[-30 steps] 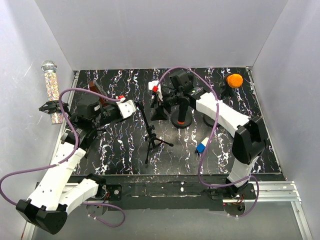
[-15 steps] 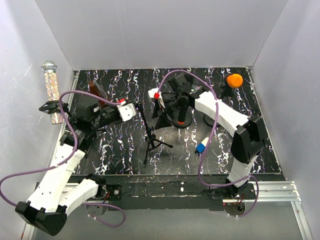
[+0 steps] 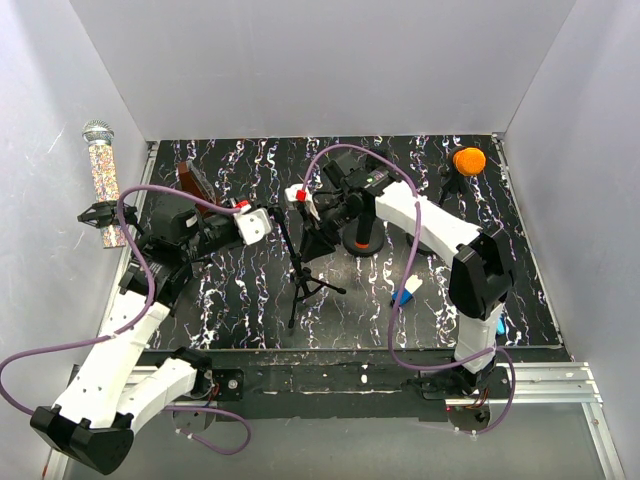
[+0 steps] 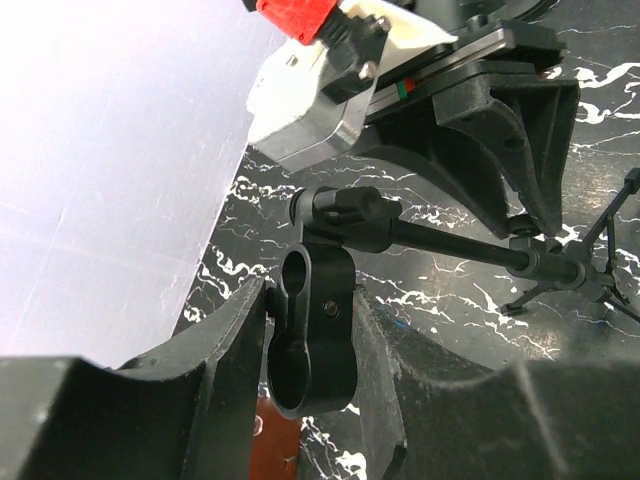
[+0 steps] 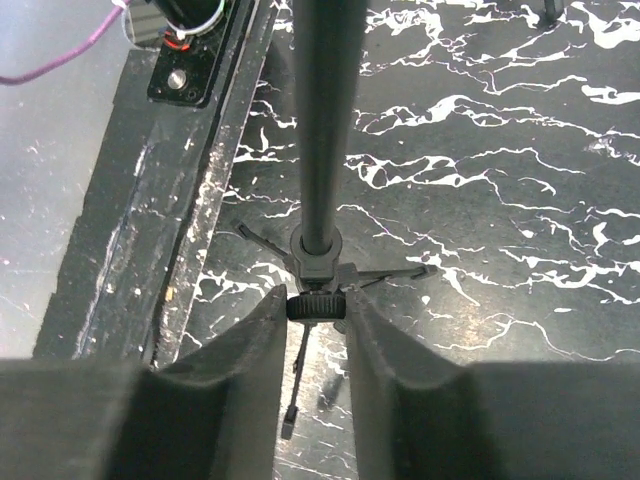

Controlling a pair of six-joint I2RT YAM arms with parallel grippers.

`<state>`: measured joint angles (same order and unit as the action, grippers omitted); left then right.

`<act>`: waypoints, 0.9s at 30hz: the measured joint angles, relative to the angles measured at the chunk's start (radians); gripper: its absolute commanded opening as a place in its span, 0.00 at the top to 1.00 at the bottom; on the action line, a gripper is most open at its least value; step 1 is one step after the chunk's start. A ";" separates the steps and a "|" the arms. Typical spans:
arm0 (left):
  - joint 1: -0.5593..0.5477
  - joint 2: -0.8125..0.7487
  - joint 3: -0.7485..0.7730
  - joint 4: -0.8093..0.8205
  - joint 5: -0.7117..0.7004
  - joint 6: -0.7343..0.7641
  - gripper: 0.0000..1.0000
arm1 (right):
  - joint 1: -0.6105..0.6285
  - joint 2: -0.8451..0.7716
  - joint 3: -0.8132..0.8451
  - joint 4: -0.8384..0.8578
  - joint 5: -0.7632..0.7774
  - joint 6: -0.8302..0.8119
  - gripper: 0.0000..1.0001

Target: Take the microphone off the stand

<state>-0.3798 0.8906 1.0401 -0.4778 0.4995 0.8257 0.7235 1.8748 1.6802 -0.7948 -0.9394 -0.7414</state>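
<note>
So the left gripper [image 4: 310, 335] is clamped on the stand [image 3: 297, 272] clip [image 4: 322, 290], and the right gripper [image 5: 316, 318] is narrow, pinching its collar [image 5: 315, 305]. The glittery microphone [image 3: 100, 172] stands well left of both, untouched. I'd say removal hasn't started.

R hand [image 5: 313, 312] shifted toward robot's base at mic stand [image 5: 320, 130], jaws narrowed onto its lower collar
</note>
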 measured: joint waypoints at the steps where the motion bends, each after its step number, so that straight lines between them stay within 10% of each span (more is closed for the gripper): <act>1: 0.000 0.000 0.000 0.001 -0.003 0.000 1.00 | 0.002 0.000 0.000 -0.006 -0.002 -0.005 0.77; 5: 0.000 0.000 -0.004 0.010 -0.009 -0.010 1.00 | 0.006 0.000 -0.001 -0.021 -0.006 -0.022 0.99; 9: -0.002 0.000 -0.014 0.032 -0.027 -0.043 1.00 | 0.009 -0.060 -0.089 0.070 0.023 -0.035 0.99; 17: -0.008 0.002 -0.019 0.068 -0.088 -0.201 1.00 | 0.124 -0.431 -0.747 0.993 0.363 -0.128 0.97; 19: 0.008 0.003 -0.025 0.080 -0.129 -0.228 1.00 | 0.130 -0.401 -0.778 1.133 0.392 -0.159 0.83; 22: 0.017 0.003 -0.032 0.097 -0.173 -0.254 1.00 | 0.130 -0.380 -0.805 1.233 0.407 -0.185 0.32; 27: 0.009 0.002 -0.033 0.087 -0.167 -0.260 1.00 | 0.095 -0.383 -0.699 1.051 0.413 -0.156 0.28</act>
<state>-0.3710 0.8928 1.0069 -0.3912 0.3325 0.5655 0.8181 1.4921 0.9810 0.2558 -0.5262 -0.8978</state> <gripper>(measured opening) 0.348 0.713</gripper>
